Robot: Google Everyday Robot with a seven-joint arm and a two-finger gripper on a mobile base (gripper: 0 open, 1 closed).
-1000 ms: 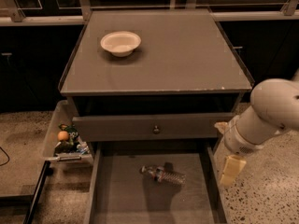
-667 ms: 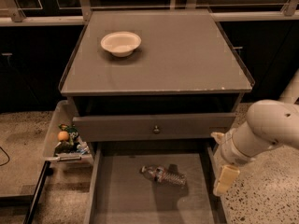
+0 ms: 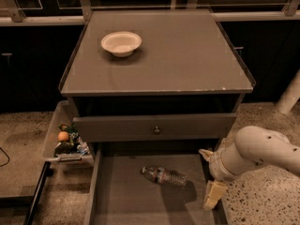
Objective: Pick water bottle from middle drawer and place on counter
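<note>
Nearest the camera, the middle drawer [image 3: 122, 196] was found pulled out, with its flat grey floor exposed. The water bottle [image 3: 164, 176] was laid on its side on that floor, near the centre and slightly toward the right, with its long axis running roughly left to right. The gripper [image 3: 209, 175] was positioned at the right-hand edge of the drawer, just beside the side wall and apart from the bottle. Its jaws were spread wide, one pale finger being pointed up toward the cabinet and the other down toward the floor, and nothing was held between them. The white arm [image 3: 262, 149] was extended in from the right over the speckled floor [image 3: 262, 205]. Above the open drawer, a narrower drawer front [image 3: 122, 128] with a small round knob [image 3: 156, 130] was seen closed. To the left of the cabinet, a pale side bin [image 3: 50, 135] was hung, in which an orange round item [image 3: 63, 136] and some packets were held. Farther back, the desk [image 3: 187, 55] was presented as a flat grey square top with a chipped front rim. A white bowl [image 3: 121, 42] was set upright on its left rear part, well apart from the bottle below.
</note>
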